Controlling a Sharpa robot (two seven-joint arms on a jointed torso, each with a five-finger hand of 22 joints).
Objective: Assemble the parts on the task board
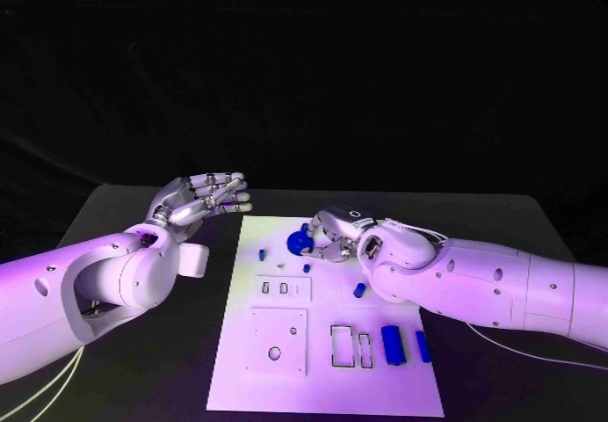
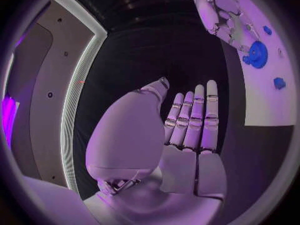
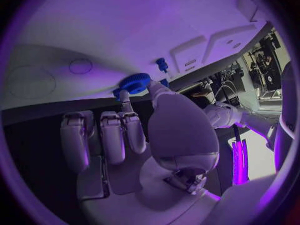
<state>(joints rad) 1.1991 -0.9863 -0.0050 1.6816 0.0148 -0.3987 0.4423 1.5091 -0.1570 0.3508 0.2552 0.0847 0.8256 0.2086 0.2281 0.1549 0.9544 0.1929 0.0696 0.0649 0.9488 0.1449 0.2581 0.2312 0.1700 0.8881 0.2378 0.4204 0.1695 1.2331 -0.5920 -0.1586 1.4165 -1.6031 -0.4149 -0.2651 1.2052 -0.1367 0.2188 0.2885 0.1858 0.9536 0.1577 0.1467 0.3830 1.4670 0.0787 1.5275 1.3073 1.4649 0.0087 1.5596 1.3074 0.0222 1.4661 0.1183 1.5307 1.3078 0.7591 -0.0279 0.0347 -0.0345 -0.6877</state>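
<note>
From the head view, the white task board (image 1: 323, 369) lies in the middle of the black table (image 1: 126, 207), and the right robot hand (image 1: 332, 236) reaches in over its far end, fingers on the blue gear (image 1: 299, 243) there — probably to seat it on its post. Loose blue parts wait nearer the robot: two blue blocks (image 1: 393, 345) beside the rectangular slots and a short blue peg (image 1: 360, 289) just off the right arm. The left robot hand (image 1: 203, 200) hangs off the board's left edge, fingers apart and holding nothing, likely kept clear. In the left wrist view, that left robot hand (image 2: 187, 130) is flat and empty, with the gear (image 2: 257, 52) under the other hand's fingers. In the right wrist view, the right robot hand (image 3: 125, 135) pinches the gear (image 3: 134, 82) at its rim against the board — a grip suited to turning or pressing.
</note>
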